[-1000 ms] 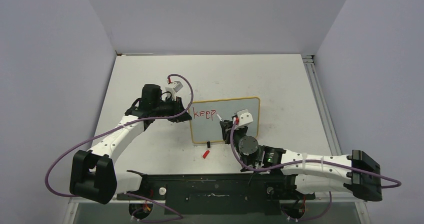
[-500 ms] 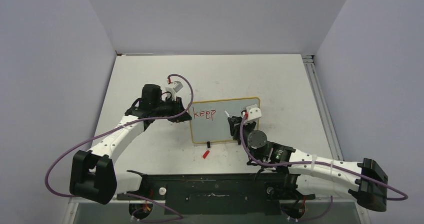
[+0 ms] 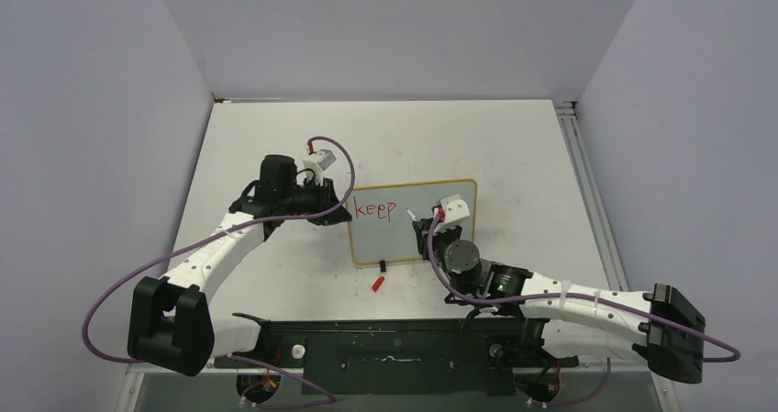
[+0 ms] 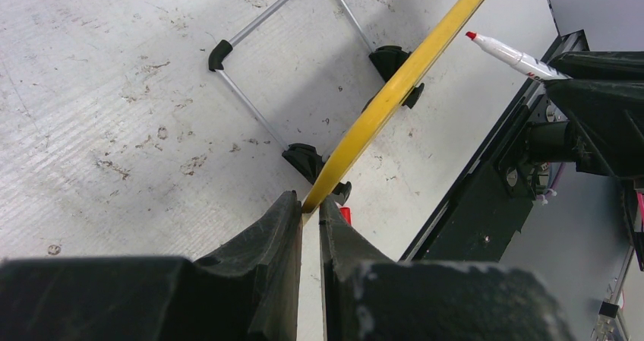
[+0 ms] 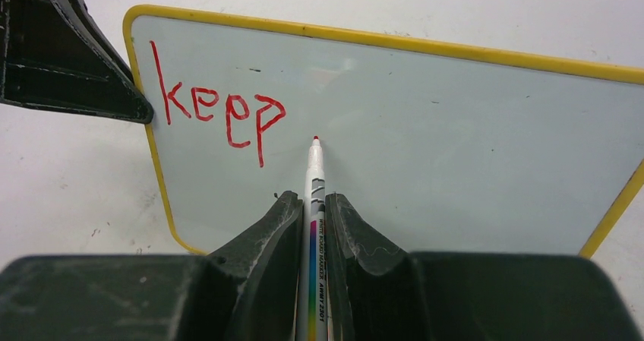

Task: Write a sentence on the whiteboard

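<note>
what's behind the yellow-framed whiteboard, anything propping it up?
Left wrist view shows a thin silver wire stand with black feet behind the yellow-framed whiteboard, resting on the scuffed white table. The board's back face is edge-on, unseen.

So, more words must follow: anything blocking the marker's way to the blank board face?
Nothing visible does. The white red-tipped marker in the right gripper points right of the red "keep"; the yellow-framed whiteboard beyond is bare. The left gripper clamps its edge.

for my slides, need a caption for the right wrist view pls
Right hand points a marker at the whiteboard, just right of the red word "keep".
</note>
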